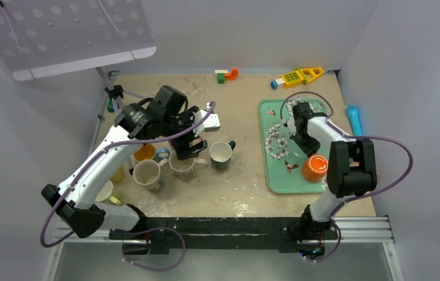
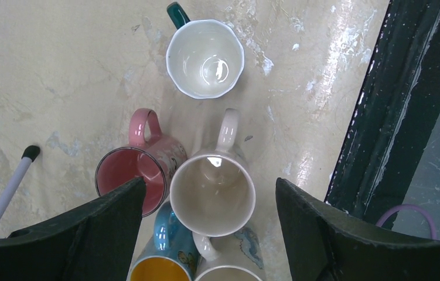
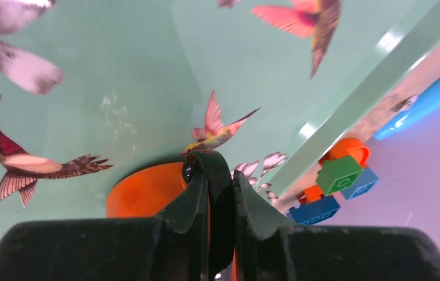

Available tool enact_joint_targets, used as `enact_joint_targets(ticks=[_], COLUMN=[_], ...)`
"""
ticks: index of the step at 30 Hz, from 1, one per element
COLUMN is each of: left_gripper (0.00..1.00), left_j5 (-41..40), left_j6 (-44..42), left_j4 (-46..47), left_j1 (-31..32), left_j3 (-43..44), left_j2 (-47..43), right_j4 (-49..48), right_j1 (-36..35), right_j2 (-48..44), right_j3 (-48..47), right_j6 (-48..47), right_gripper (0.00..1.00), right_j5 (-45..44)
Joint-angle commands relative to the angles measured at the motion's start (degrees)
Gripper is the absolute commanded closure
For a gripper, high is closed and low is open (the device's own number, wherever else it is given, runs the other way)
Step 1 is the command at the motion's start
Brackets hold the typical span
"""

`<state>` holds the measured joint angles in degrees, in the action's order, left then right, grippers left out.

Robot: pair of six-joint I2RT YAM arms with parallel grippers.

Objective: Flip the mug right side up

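An orange mug [image 1: 315,168] with a black handle [image 3: 222,206] stands on the green bird-patterned tray [image 1: 276,175], apparently with its flat base up. My right gripper [image 1: 309,150] is on the mug's far side, and in the right wrist view the gripper [image 3: 220,170] is shut on the black handle, with the orange body [image 3: 141,196] to the left of the fingers. My left gripper [image 1: 189,149] hangs open and empty above a cluster of upright mugs. In the left wrist view it [image 2: 208,190] straddles a cream mug [image 2: 212,196].
Around the cream mug are a pink mug [image 2: 129,175], a blue mug with a yellow inside [image 2: 159,257], and a dark mug with a white inside and a teal handle [image 2: 205,58]. Toy bricks [image 3: 337,181] lie beyond the tray. A blue object [image 1: 354,119] lies to the tray's right. The dark table edge [image 2: 375,117] is near.
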<state>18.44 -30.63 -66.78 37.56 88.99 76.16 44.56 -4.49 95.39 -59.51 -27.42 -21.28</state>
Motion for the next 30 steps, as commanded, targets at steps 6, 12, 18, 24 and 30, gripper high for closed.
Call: enact_joint_targets(ticks=[6, 12, 18, 24, 30], left_gripper=[0.15, 0.11, 0.00, 0.00, 0.00], left_j5=[10.75, 24.68, 32.07, 34.26, 35.98], left_j6=[1.74, 2.69, 12.00, 25.87, 33.39], left_j4=[-2.23, -7.48, -4.55, 8.52, 12.57], left_j1=[-0.48, -1.02, -0.98, -1.00, -0.17], left_j3=[3.96, 11.46, 20.04, 20.08, 18.90], left_j2=[-1.40, -0.52, 0.02, -2.43, -0.34], right_j4=[-5.05, -17.35, -38.36, -59.27, -74.25], right_j1=[-3.76, -12.95, -16.89, -22.00, -27.05], right_j2=[-16.47, -34.91, -46.19, -50.20, -48.77], right_j3=[-9.81, -9.86, -4.88, 1.84, 7.55], right_j6=[2.35, 6.02, 23.85, 39.45, 51.63], right_gripper=[1.00, 1.00, 1.00, 1.00, 1.00], right_j5=[7.08, 18.12, 38.34, 47.99, 49.87])
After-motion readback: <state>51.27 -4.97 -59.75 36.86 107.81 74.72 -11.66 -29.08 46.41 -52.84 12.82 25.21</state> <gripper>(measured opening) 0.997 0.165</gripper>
